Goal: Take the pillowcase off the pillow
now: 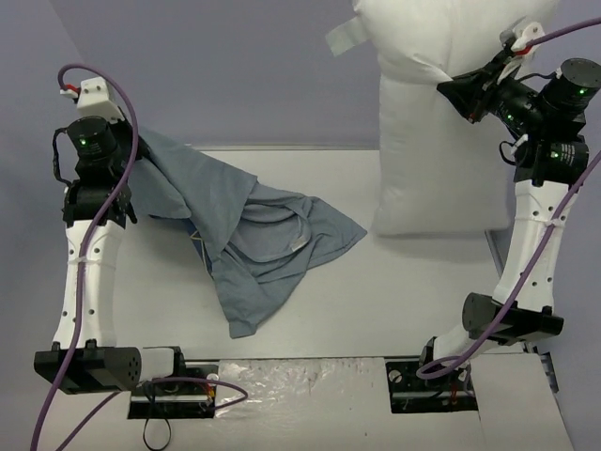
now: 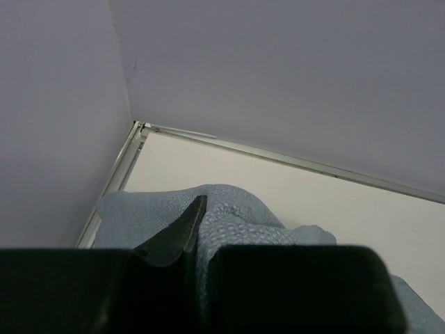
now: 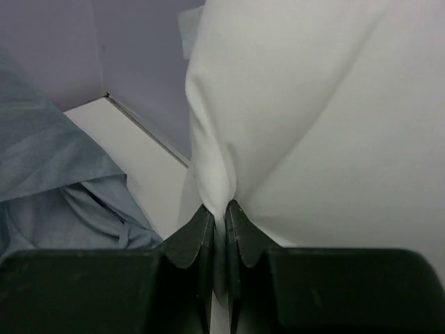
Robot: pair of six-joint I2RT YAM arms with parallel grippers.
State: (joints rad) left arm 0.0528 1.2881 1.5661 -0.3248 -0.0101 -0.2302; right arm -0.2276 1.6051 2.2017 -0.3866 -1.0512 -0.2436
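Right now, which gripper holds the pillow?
The right gripper: it is shut on a fold of the white pillow. The left gripper pinches the blue pillowcase instead.

The pillowcase is completely off the pillow. It is a grey-blue cloth that lies crumpled on the left half of the worktop. One end of it rises up to the left end effector, which pinches it. The pillow is white and plump. It hangs upright on the right side, held by a fold in the closed right end effector. Its tag sticks out at the upper left corner.
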